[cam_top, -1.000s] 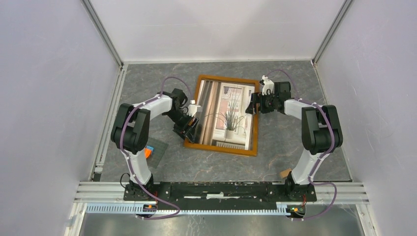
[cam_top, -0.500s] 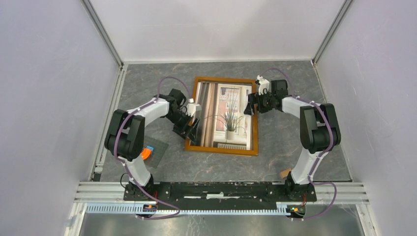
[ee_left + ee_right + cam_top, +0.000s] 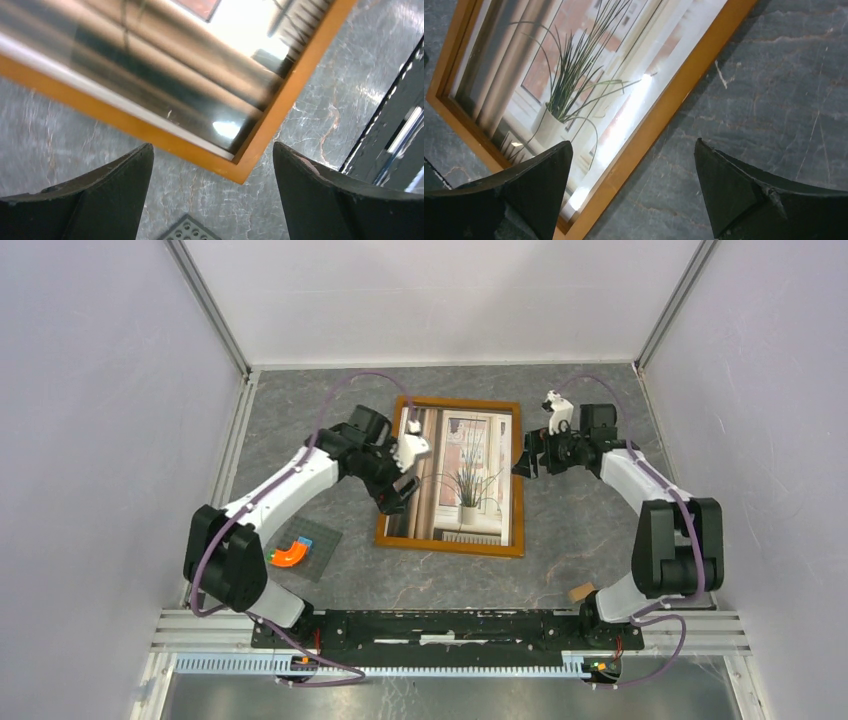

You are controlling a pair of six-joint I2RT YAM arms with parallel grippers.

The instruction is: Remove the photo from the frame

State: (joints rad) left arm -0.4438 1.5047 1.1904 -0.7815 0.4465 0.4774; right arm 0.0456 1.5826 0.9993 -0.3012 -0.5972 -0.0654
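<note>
**Op 2:** What could go wrong from here?

**Op 1:** Nearest first — the grey plate (image 3: 318, 540) w/ the orange block (image 3: 290, 556) sits near the frame (image 3: 450, 543), by its near-left corner. If I drag or flip the frame that way, I reckon it clips the plate. My left jaws hang wide over that corner, holding nothing. My right jaws are wide and empty too, just beside the right border, further back. The border's narrow, so a pinch could slip and the frame might skid on the desk (image 3: 570, 530).

**Op 2:** And the photo?

**Op 1:** The photo (image 3: 465, 475) is in the frame, face up, flat between the arms. It shows a spiky green plant, a window and striped curtains. There's glare on it, so prob. glazed — no way in from the front, imo. I can't see the back.
</note>
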